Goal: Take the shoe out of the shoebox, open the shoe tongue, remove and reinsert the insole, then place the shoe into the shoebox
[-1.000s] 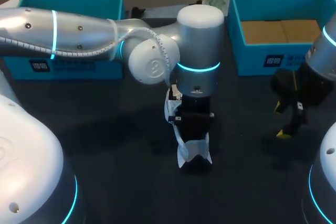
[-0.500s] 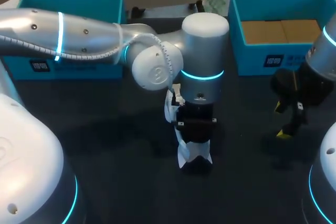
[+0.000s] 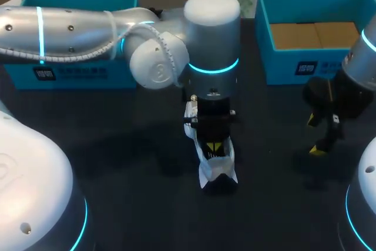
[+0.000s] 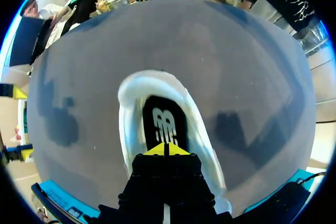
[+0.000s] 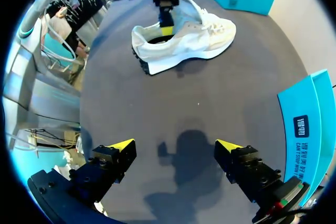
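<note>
- Right gripper (image 5: 175, 148): near the table's right edge, hanging above bare dark table (image 3: 117, 157). Fingers spread wide, nothing between them. Well apart from the shoe.
- Shoe (image 3: 212, 171): white, one piece, upright on its sole at the middle of the table, outside both boxes. Heel toward the robot, toe toward the far edge.
- Insole (image 4: 164, 124): black with a pale mark, lying flat inside the shoe and seen through its opening.
- Left gripper (image 4: 166, 149): its arm comes in from the left and reaches the table's middle, pointing straight down at the shoe's opening. Yellow tips pressed together over the insole. Nothing shows between them, and I cannot tell if they touch the insole.
- Left teal box (image 3: 76, 74): at the far edge, behind the left arm. Its inside is hidden.
- Right teal box (image 3: 305, 66): at the far edge on the right, open at the top, brown card lying inside.
</note>
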You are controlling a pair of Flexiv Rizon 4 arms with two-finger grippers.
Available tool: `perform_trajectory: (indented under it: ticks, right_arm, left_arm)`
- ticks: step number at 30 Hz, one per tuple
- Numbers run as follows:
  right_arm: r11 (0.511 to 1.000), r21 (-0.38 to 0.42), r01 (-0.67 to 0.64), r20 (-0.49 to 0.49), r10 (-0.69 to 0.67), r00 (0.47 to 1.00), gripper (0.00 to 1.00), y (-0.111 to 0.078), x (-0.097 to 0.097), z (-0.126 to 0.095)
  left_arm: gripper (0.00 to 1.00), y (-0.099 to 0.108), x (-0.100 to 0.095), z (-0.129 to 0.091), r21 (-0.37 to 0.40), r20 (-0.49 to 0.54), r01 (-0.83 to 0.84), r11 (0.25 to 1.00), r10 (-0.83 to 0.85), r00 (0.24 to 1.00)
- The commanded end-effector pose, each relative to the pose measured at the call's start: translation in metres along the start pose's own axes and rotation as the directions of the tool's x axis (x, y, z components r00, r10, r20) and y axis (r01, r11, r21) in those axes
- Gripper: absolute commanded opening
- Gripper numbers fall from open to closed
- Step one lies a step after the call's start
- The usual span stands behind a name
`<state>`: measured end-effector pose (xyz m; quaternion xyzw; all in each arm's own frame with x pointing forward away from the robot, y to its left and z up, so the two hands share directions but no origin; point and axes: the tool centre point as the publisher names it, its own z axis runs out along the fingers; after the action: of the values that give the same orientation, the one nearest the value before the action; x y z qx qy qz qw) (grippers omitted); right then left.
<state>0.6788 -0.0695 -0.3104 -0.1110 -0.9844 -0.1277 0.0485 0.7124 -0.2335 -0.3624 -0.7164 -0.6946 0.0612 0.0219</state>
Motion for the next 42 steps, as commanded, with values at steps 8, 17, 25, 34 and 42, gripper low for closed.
perform_trajectory:
  ticks: [8,17,25,34,42]
  right_arm:
    - [1.000,0.001,0.000,0.003,0.000,1.000,1.00,0.000,0.001,0.001]
    - [1.000,0.001,0.000,0.003,0.000,1.000,1.00,0.000,0.001,0.001]
    - [1.000,0.001,0.000,0.003,0.000,1.000,1.00,0.000,0.001,0.001]
    - [1.000,0.001,0.000,0.003,0.000,1.000,1.00,0.000,0.001,0.001]
    - [1.000,0.001,0.000,0.003,0.000,1.000,1.00,0.000,0.001,0.001]
  left_arm:
    - [0.00,0.005,0.001,0.003,-0.101,-0.015,0.061,0.993,-0.063,0.998]
    - [0.00,0.010,0.001,0.008,-0.132,0.005,0.136,0.982,-0.136,0.991]
    - [0.79,0.007,0.000,0.012,-0.202,-0.015,0.143,0.969,-0.149,0.989]
    - [1.00,0.006,0.004,0.014,-0.221,-0.024,0.191,0.956,-0.201,0.979]
    - [1.00,0.007,0.008,0.006,-0.208,-0.009,0.214,0.954,-0.221,0.975]
